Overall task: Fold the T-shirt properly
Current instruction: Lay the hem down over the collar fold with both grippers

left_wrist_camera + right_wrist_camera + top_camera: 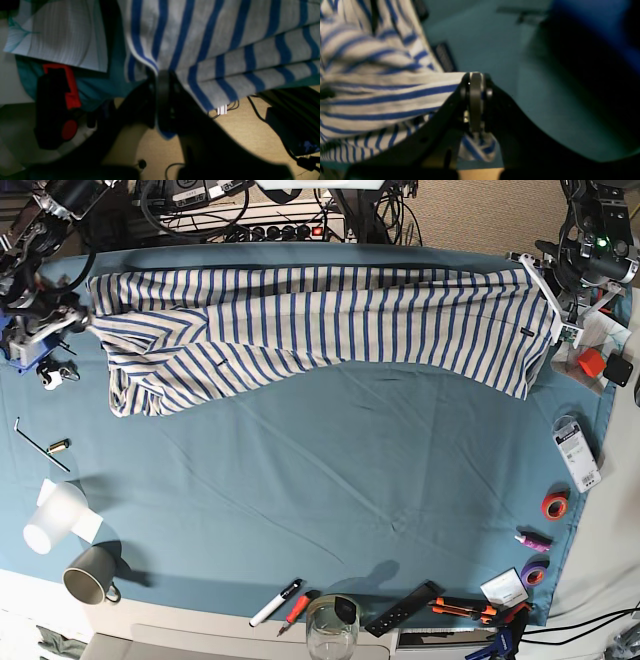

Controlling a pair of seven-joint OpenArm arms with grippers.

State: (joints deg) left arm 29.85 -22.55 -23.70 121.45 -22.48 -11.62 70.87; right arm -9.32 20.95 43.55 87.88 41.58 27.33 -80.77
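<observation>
Clearly the T-shirt [330, 320] hangs stretched between both arms along the table's far edge, long axis running side to side, its lower part draping onto the teal cloth [330, 490]. The left gripper [163, 75] is clamped on one end of the shirt and the right gripper [475, 77] is pinched on the other, so each arm is nearest its own end. Toward the near side the cloth lies open mid-table; mugs [85, 575], pens [275, 603] and tape rolls [555, 505] crowd its near and side edges.
</observation>
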